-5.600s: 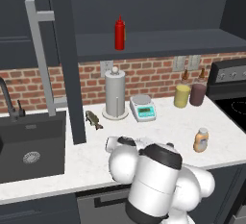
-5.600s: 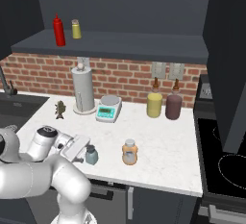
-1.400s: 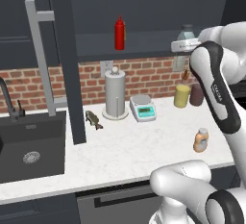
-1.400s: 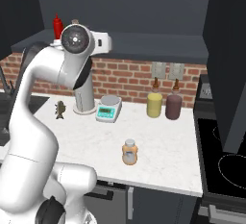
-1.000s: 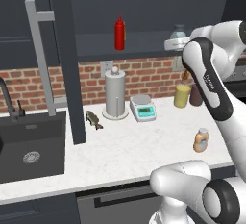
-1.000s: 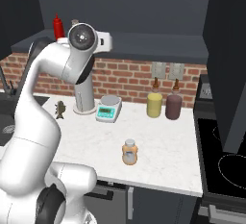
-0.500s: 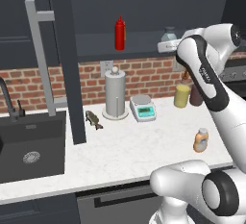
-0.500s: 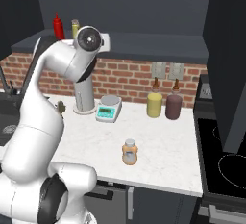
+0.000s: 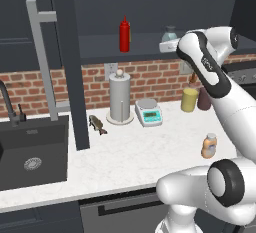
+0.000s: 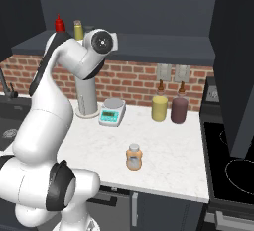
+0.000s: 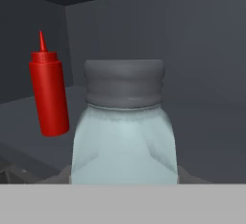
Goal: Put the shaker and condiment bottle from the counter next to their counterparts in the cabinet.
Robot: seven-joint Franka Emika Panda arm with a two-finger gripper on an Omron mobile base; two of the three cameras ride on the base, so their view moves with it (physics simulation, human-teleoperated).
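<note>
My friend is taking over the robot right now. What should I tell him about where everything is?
Gripper: shut on the squat pale blue-grey shaker, held up at the dark cabinet shelf.
Tall red squeeze bottle: on that shelf, off to the side of the shaker.
Orange-tan condiment bottle: on the white marbled counter.
Done: shaker lifted to the shelf.
Left: release it by the red bottle, then bring up the condiment bottle.

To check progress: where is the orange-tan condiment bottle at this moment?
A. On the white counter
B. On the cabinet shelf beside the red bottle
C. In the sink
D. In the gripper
A: the condiment bottle stands upright on the counter, apart from the arm.
</note>
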